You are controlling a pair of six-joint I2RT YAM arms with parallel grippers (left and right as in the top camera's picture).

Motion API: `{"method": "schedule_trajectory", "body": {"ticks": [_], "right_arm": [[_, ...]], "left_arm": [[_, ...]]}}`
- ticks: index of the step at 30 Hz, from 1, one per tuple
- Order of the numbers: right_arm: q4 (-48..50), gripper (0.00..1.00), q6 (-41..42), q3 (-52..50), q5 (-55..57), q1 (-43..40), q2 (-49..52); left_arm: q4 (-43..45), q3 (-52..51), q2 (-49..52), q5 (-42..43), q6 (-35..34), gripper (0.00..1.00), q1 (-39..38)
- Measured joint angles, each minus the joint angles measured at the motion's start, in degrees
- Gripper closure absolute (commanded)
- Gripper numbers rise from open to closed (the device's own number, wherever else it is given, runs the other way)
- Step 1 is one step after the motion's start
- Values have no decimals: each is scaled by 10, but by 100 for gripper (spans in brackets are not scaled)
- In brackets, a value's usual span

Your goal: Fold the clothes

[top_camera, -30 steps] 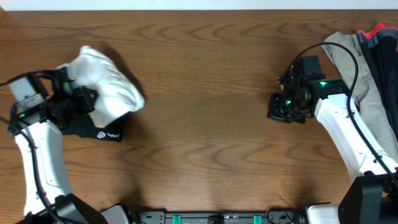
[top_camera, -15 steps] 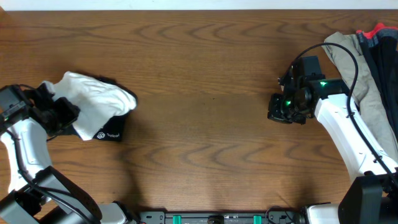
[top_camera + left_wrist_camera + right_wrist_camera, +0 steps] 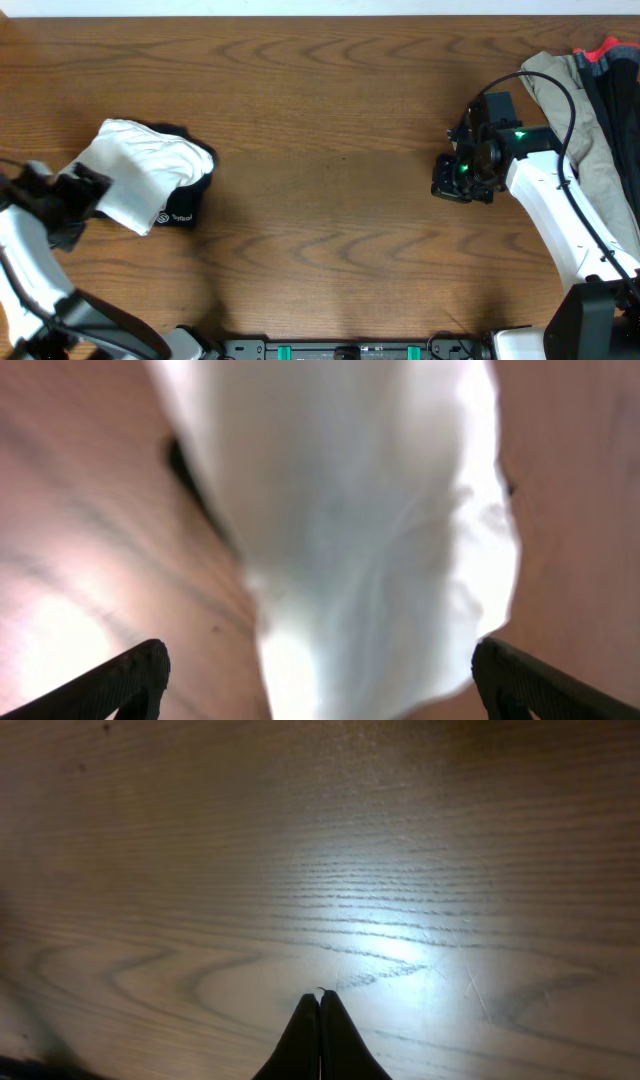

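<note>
The white T-shirt (image 3: 140, 168) lies bunched at the far left of the worktop (image 3: 330, 150), draped over a black garment (image 3: 185, 208) whose logo corner pokes out on the near side; the left gripper (image 3: 320, 670) is spread wide with the white cloth straight ahead of it, and whether the fingers touch the fabric I cannot tell. The main risk, as I judge it, is a pinch that goes too deep and takes the black layer along with the white, so that both get dragged together; a shallow pinch on loose folds could instead slip and leave the shirt more crumpled. The bundle sits near the left edge, so any pull toward that side may carry cloth off the worktop. The right gripper (image 3: 320, 1002) is closed on nothing, low over bare wood; its arm's cable runs across the khaki garment (image 3: 560, 90) of the right-hand pile, where a red piece (image 3: 605, 48) and dark cloth (image 3: 615, 110) also lie, and a swing could snag it. The whole middle, from near to far, is open for spreading the shirt flat.
</note>
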Motion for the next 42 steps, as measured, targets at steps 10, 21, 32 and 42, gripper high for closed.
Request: {"method": "schedule_trajectory", "body": {"ticks": [10, 21, 32, 42], "right_arm": [[18, 99, 0, 0, 8, 0, 0], [17, 99, 3, 0, 9, 0, 0], [15, 99, 3, 0, 9, 0, 0], [53, 99, -43, 24, -16, -9, -78]], "left_arm": [[60, 30, -97, -5, -25, 94, -2], [127, 5, 106, -46, -6, 94, -85], [94, 7, 144, -34, 14, 73, -96], [-214, 256, -39, 60, 137, 59, -164]]}}
